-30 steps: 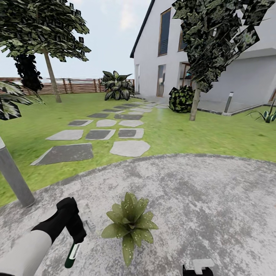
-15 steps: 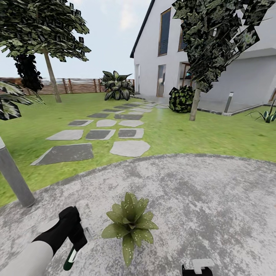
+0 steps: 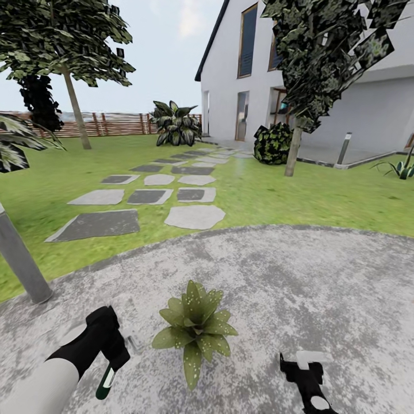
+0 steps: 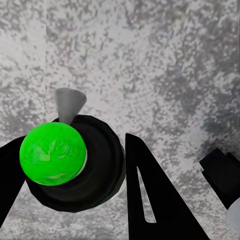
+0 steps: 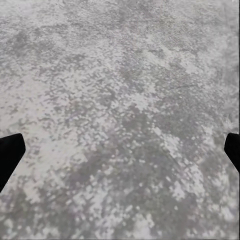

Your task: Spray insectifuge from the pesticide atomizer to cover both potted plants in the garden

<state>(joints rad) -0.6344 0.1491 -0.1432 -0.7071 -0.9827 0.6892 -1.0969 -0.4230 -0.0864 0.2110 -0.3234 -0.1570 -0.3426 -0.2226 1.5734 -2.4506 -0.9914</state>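
One potted plant, a low rosette of speckled green leaves, sits on the grey stone patio just ahead of me. The second plant is out of view. To its left, my left gripper is shut on the pesticide atomizer, whose dark body hangs downward and whose pale trigger head points toward the plant. In the left wrist view the bottle's round green end fills the space between the black fingers. My right gripper hovers to the plant's right, open and empty, with bare patio between its fingertips.
A grey post stands at the patio's left edge. Flat stepping stones lead across the lawn toward the white house. A tree trunk, shrubs and a brown slatted fence lie further off.
The camera has tipped slightly, shifting the whole scene. My right gripper has risen further into the head view. The left gripper still holds the atomizer in about the same place.
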